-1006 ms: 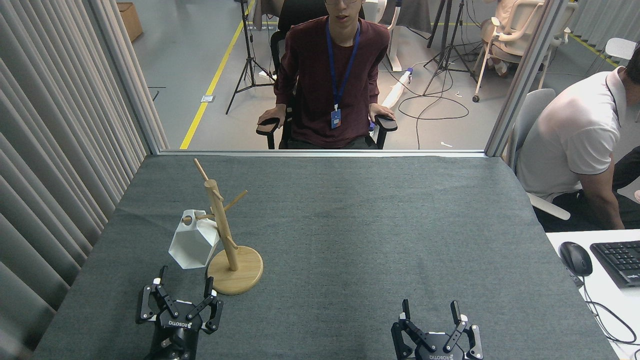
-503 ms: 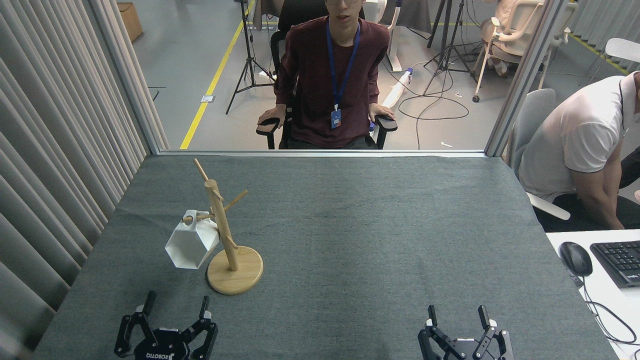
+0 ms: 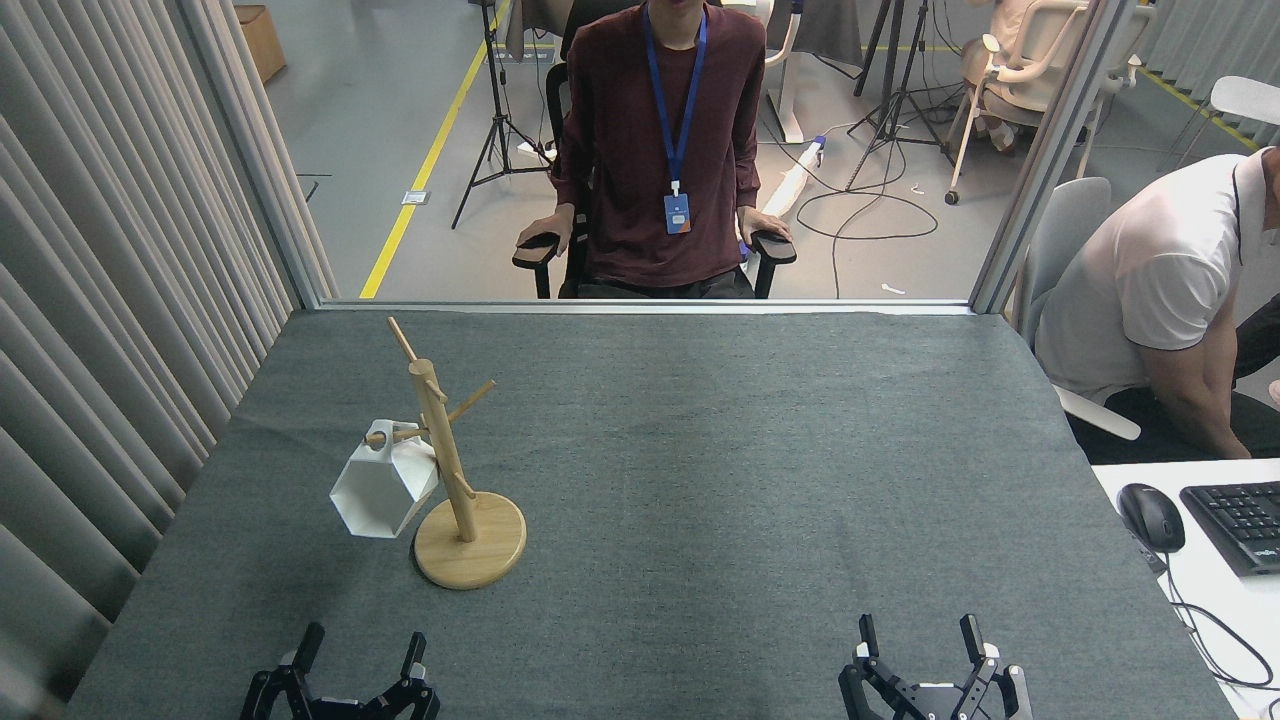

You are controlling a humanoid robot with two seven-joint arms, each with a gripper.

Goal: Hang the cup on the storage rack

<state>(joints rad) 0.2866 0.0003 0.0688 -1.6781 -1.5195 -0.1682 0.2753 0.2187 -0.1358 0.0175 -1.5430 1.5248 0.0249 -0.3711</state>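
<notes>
The cup (image 3: 384, 489) hangs from a left peg of the storage rack (image 3: 455, 475); nearer than the rack, left hand (image 3: 358, 650) and right hand (image 3: 919, 635) are released, empty

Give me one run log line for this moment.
cup: hanging on storage rack peg | left claw: open, empty | right claw: open, empty | task: looks done
</notes>
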